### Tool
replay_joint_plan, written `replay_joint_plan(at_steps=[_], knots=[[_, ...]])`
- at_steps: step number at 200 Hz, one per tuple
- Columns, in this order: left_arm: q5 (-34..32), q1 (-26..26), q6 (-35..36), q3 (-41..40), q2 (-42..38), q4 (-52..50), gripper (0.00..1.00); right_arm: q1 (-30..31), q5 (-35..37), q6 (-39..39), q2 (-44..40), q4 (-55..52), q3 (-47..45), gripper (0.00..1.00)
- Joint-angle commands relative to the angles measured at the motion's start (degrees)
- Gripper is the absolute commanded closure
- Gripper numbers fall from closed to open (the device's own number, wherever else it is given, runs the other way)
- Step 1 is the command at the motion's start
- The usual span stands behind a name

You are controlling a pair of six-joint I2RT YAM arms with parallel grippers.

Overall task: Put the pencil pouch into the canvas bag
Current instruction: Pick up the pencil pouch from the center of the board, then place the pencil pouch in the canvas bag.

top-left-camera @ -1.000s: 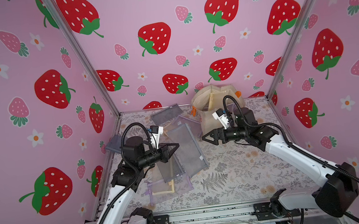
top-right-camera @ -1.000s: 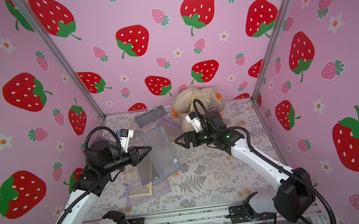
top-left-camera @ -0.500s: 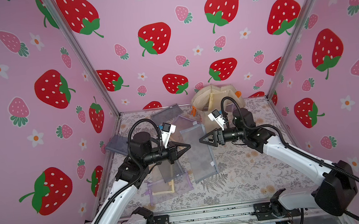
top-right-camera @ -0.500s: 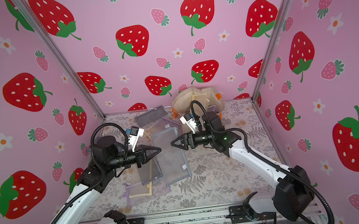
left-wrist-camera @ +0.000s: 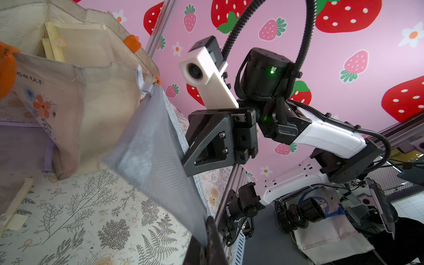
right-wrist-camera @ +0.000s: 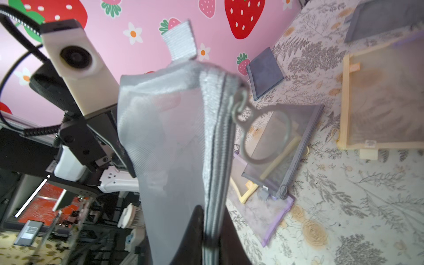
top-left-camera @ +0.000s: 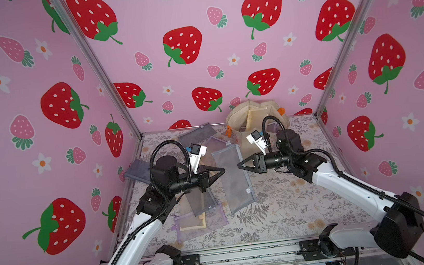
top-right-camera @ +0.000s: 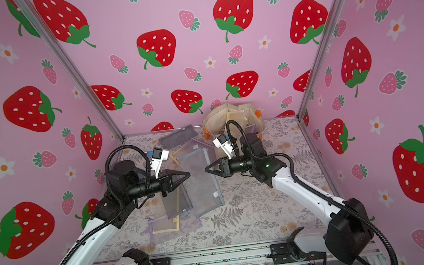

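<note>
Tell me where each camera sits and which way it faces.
Top views: above the robot's base, looking down and forward; left hand and right hand grip the grey pouch.
Left wrist: on the left arm, facing the canvas bag and right hand; own fingertip shows.
Right wrist: on the right arm, facing the left hand; own fingertips show.
Shared: the grey pouch.

Mesh-cloth pencil pouch [right-wrist-camera: 165, 137], semi-sheer, w/ metal zip pull [right-wrist-camera: 239, 105]; canvas bag [left-wrist-camera: 98, 110] matt fabric.

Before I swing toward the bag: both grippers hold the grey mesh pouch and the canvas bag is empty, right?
Not empty: the left wrist view shows a cream pouch already inside the canvas bag. The left gripper and right gripper do hold the grey mesh pouch.
</note>
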Motion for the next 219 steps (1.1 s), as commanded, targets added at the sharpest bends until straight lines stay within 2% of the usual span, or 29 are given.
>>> replay_joint_plan(at_steps=[1, 12, 16, 22, 51, 64, 75, 115, 174, 219], knots=[[-2.13, -0.18, 1.19, 1.31, -0.17, -0.61, 1.00, -0.19, 0.38, 0.10, -1.99, 1.06, 0.26, 0.92], [-4.01, -0.23, 1.36, 1.50, 0.06, -1.71, 1.00, -0.86, 0.64, -0.22, -2.33, 0.34, 0.56, 0.97], [-4.90, -0.20, 1.39, 1.42, 0.11, -1.97, 0.96, -1.28, 0.65, -0.15, -2.46, 0.11, 0.70, 0.99], [-6.31, -0.22, 1.32, 1.47, 0.18, -2.62, 0.84, -2.24, 0.86, 0.13, -2.69, -0.01, 0.79, 1.00], [-12.61, -0.12, 0.86, 0.75, 0.60, -4.65, 0.53, -8.45, 2.05, -0.10, -3.54, -2.83, 3.44, 1.00], [-16.30, -0.14, 0.61, 0.24, 0.59, -5.72, 0.41, -11.46, 2.47, -0.21, -3.09, -4.06, 5.94, 1.00], [-18.77, -0.14, 0.48, -0.46, 0.39, -6.25, 0.36, -14.02, 2.73, -0.56, -2.01, -5.11, 8.94, 1.00], [-22.46, -0.19, -0.68, -2.90, -1.06, -6.05, 0.33, -21.92, 9.47, -1.81, 4.95, -7.30, 22.17, 1.00], [-21.95, -0.16, -1.05, -4.79, -3.11, -5.92, 0.33, -26.69, 20.08, -9.03, 23.33, -17.26, 45.71, 1.00], [-21.66, -0.19, -0.75, -5.38, -3.57, -5.44, 0.33, -27.51, 20.36, -9.11, 36.43, -19.52, 56.40, 1.00]])
